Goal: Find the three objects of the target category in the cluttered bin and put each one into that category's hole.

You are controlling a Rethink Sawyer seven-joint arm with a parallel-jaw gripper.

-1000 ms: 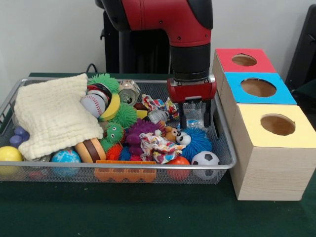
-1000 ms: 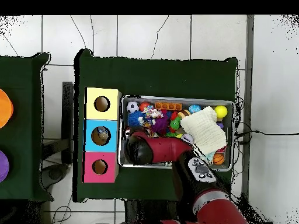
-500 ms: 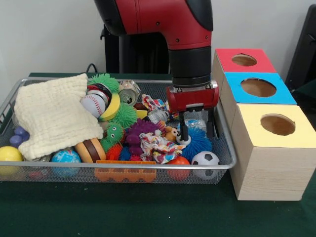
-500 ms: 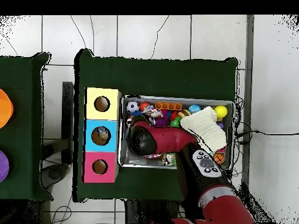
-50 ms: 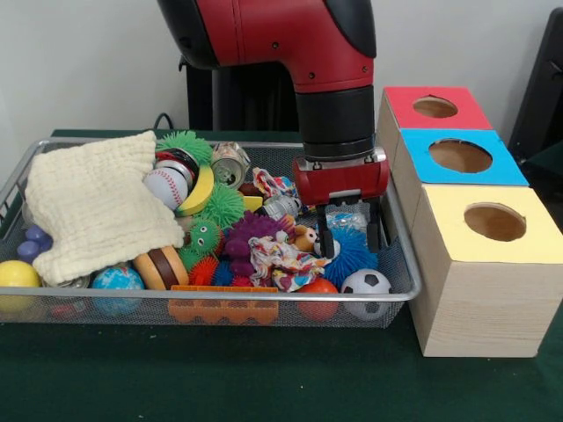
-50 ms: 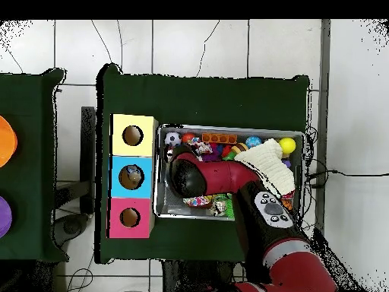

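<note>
My gripper (image 5: pixel 350 239) hangs open in the right end of the wire bin (image 5: pixel 400 230), fingers pointing down. Its fingertips straddle a blue spiky ball (image 5: pixel 354 252), with a clear crumpled plastic piece (image 5: pixel 345 218) showing between them. I cannot tell whether they touch the ball. Close by one finger sits a small panda-like toy (image 5: pixel 310 238). A soccer ball (image 5: pixel 365 283) lies in front. The wooden box to the right has a red hole (image 5: pixel 435 107), a blue hole (image 5: pixel 460 156) and a yellow hole (image 5: pixel 494 221). In the overhead view the arm (image 6: pixel 186 176) hides the gripper.
A cream cloth (image 5: pixel 92 207) covers the bin's left part. Packed between are a baseball (image 5: pixel 164 186), a crushed can (image 5: pixel 230 163), green spiky balls (image 5: pixel 204 236), a purple spiky toy (image 5: pixel 251 230), a patterned rag (image 5: pixel 281 261), a globe ball (image 5: pixel 117 280) and an orange toy (image 5: pixel 223 308).
The gripper has moved toward the bin's front and risen slightly, from over the clear plastic to around the blue spiky ball. Its fingers stayed apart.
</note>
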